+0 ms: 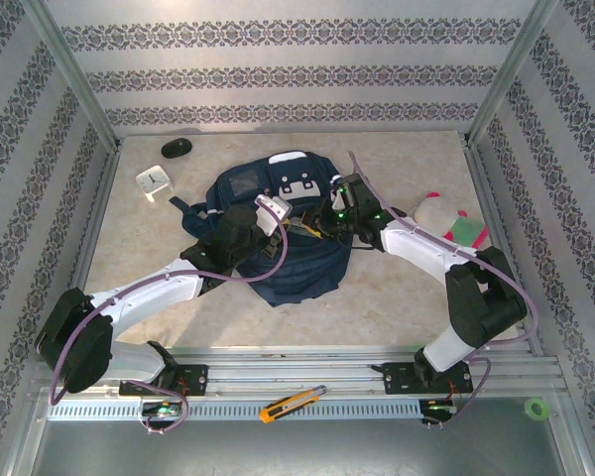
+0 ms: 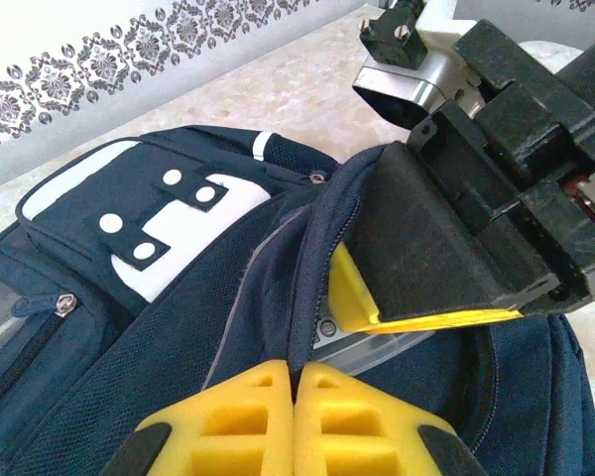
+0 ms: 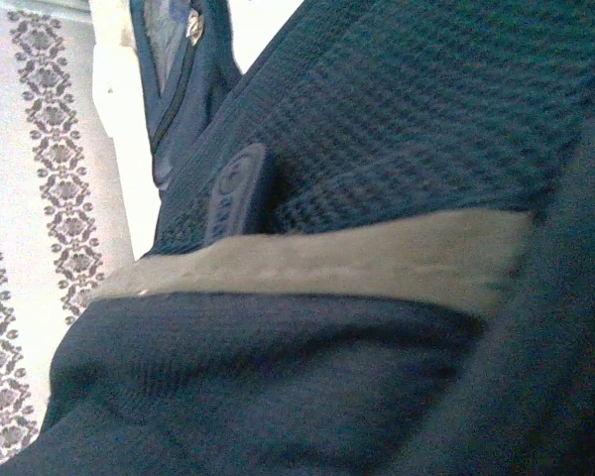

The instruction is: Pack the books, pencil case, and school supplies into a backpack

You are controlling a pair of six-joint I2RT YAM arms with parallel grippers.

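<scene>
The navy backpack (image 1: 307, 273) lies in the middle of the tabletop (image 1: 377, 307), between the two arms. The left gripper (image 2: 295, 397) has its yellow fingers pinched together on the backpack's zipper rim. The right gripper (image 2: 397, 312) sits in the backpack's mouth just beyond. Whether its fingers stand wide or narrow, I cannot tell.
</scene>
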